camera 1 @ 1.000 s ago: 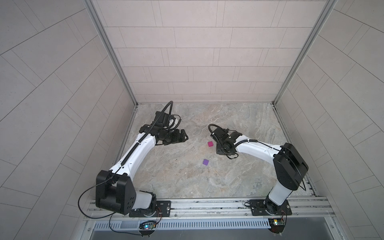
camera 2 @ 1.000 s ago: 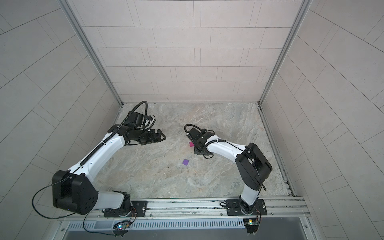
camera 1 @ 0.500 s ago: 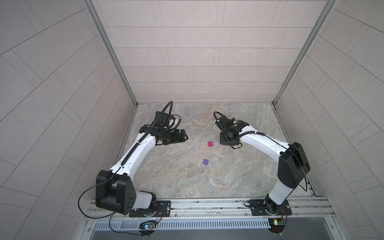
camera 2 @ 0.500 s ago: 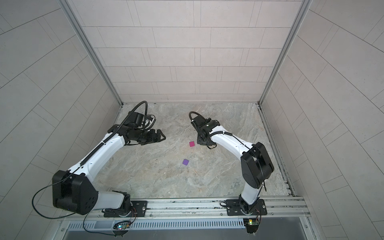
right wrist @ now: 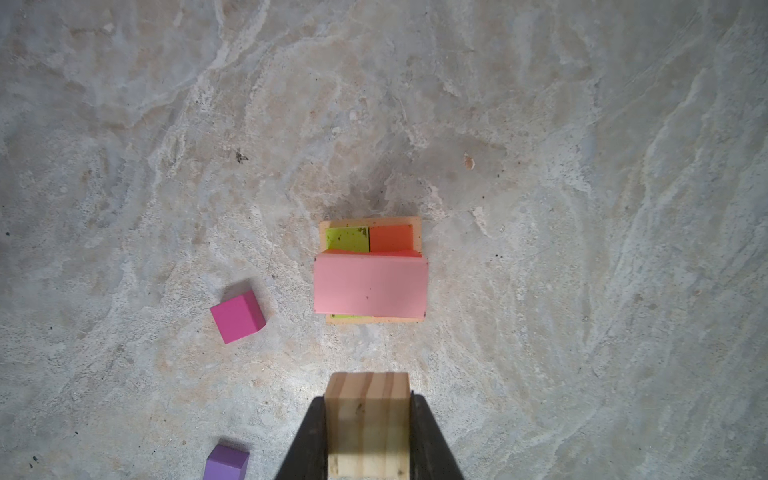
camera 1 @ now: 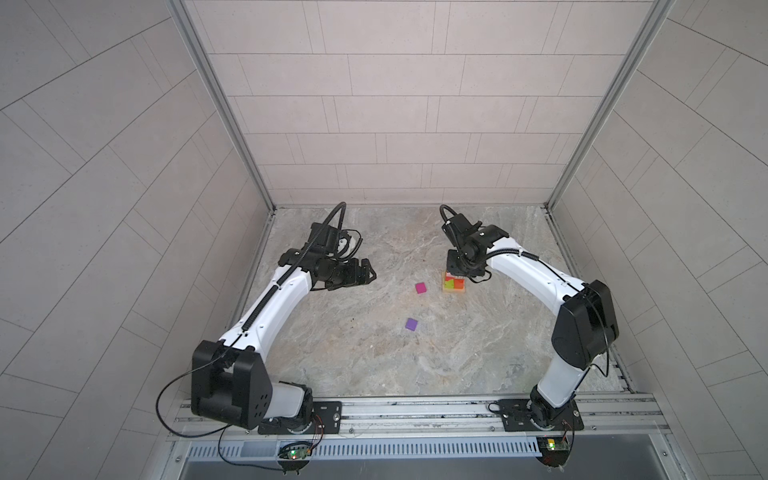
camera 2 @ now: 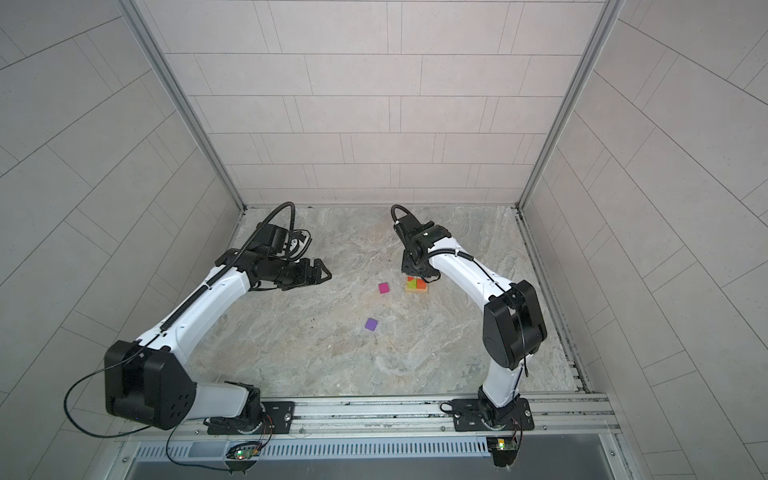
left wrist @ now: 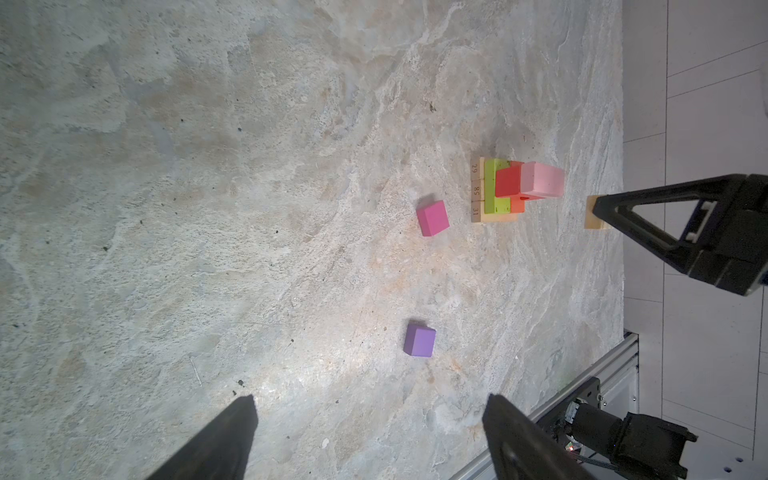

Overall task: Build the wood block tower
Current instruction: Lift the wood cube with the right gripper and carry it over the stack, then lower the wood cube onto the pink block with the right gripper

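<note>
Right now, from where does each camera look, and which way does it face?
Top view: high over the front rail, facing down; left arm, right arm, tower show.
Top view: also high, facing down; both arms, magenta cube, purple cube.
Left wrist: on the left arm, facing across the floor to the tower; open left gripper, right gripper show.
Right wrist: over the tower, facing down; its fingers hold a tan block.
Shared: both wrist views show tower and cubes.
</note>
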